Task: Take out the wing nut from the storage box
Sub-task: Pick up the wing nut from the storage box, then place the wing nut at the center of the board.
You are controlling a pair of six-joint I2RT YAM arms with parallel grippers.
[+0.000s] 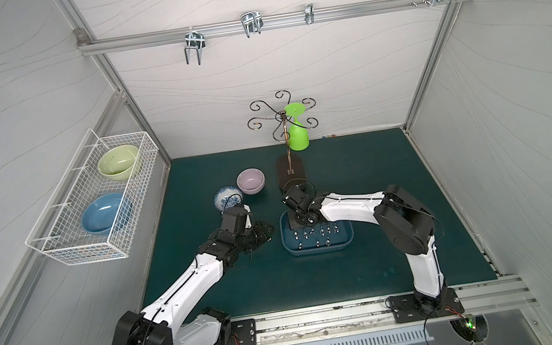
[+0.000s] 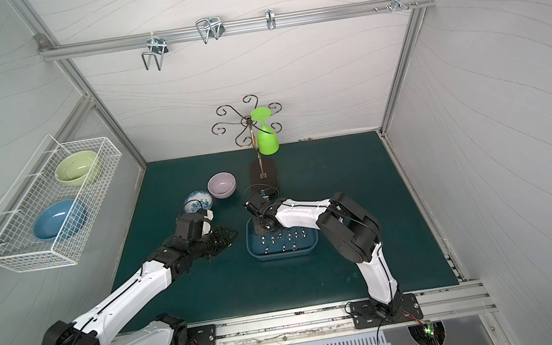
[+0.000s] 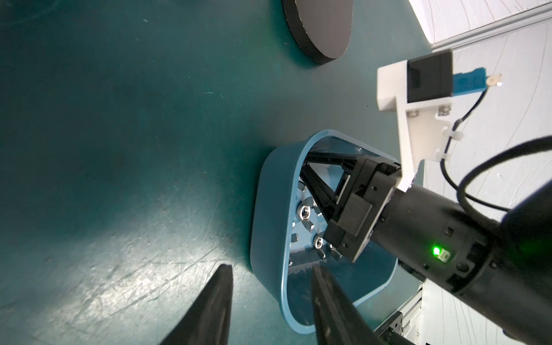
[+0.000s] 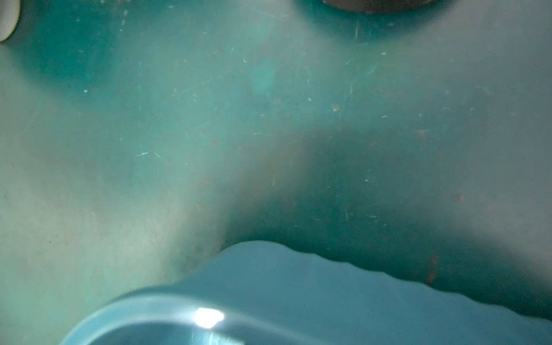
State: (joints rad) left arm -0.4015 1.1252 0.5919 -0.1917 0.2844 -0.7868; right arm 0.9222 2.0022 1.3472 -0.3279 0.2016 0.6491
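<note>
Storage box (image 1: 320, 249), dark blue, on the bench (image 1: 282, 282), with wing nuts (image 3: 304, 212) loose across its floor; right gripper (image 3: 312, 171) dips into one corner to pick, jaws closed, catch unseen; left gripper (image 3: 270, 268) waits beside the rim, jaws part-open, empty.

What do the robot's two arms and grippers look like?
The left arm and right arm share white link shells, bulky black joint housings and thin black cables along them. The left gripper and right gripper are black with long tapering fingers. The right wrist carries a white camera bracket, a looping black cable and a green light.
</note>
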